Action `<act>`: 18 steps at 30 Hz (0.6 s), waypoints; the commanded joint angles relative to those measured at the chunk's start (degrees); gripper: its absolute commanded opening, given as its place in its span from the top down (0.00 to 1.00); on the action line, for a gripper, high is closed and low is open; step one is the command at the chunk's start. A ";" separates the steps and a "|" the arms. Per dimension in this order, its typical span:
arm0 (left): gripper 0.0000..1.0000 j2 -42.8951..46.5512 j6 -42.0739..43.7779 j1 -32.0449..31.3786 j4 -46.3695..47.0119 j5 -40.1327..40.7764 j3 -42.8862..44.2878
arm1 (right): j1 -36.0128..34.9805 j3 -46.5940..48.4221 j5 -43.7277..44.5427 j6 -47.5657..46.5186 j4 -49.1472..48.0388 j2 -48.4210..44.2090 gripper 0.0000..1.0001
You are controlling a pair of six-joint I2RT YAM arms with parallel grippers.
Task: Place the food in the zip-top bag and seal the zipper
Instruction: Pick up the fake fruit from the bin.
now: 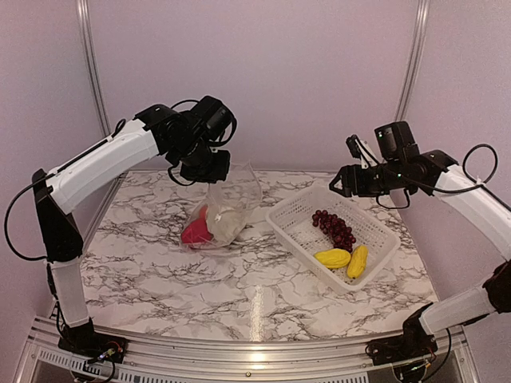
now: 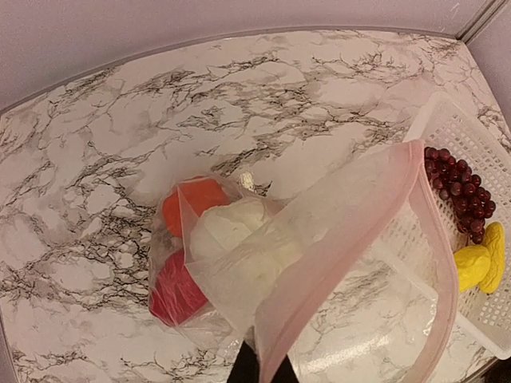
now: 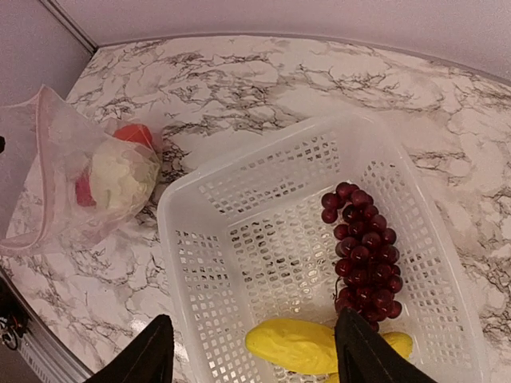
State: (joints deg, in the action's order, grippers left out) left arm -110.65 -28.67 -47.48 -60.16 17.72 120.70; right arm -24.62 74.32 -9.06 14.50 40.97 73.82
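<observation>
Toward the far edge of the table (image 1: 160, 271), a little left of its middle, the bag (image 1: 227, 209) is standing with its bottom resting on the marble and its mouth lifted. Your left gripper (image 2: 262, 363) is clenching the bag by the zipper (image 2: 359, 231), and the pink strip is looping wide, so the mouth is gaping and nothing is sealed.

Inside, the cauliflower (image 2: 231, 227), orange (image 2: 196, 199) and red piece (image 2: 177, 291) are sitting low in the plastic, so I'm judging you about half done with the loading. The grapes (image 3: 363, 255) and both yellow pieces (image 3: 295, 345) are lying in the basket (image 3: 255, 263) toward the right edge, well apart from the bag. Your right gripper (image 3: 254, 351) is hovering above that basket with its fingers spread and nothing between them. Three items are waiting to go in, and the closing of the strip comes after that.

Some things are escaping you. The left fingers are being cut off by the bottom of their wrist view, so how deep they are biting on the strip is unclear. The second yellow piece is mostly hiding behind the right finger. The crinkled plastic is blurring the outlines of the items inside, and the red piece's shape is hard to make out.
</observation>
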 commanded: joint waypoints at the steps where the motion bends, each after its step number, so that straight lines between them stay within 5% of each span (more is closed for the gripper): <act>1: 1.00 2.80 0.98 -0.07 0.87 -1.63 -0.93 | -0.16 -1.72 -0.67 -2.60 5.58 0.36 0.37; 8: 1.00 3.50 1.90 -0.11 1.51 -2.67 -2.60 | -0.16 -8.85 -4.43 -3.87 8.92 2.28 0.41; 18: 1.00 4.27 1.43 -0.08 2.05 -4.34 -4.76 | 1.25 -7.00 6.07 0.79 7.28 11.08 0.39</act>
State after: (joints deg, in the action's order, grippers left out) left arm -108.84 -27.66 -47.48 -58.54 14.63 117.19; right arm -24.51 63.00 -8.16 13.10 48.29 81.97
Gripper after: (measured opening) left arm 0.007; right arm 0.598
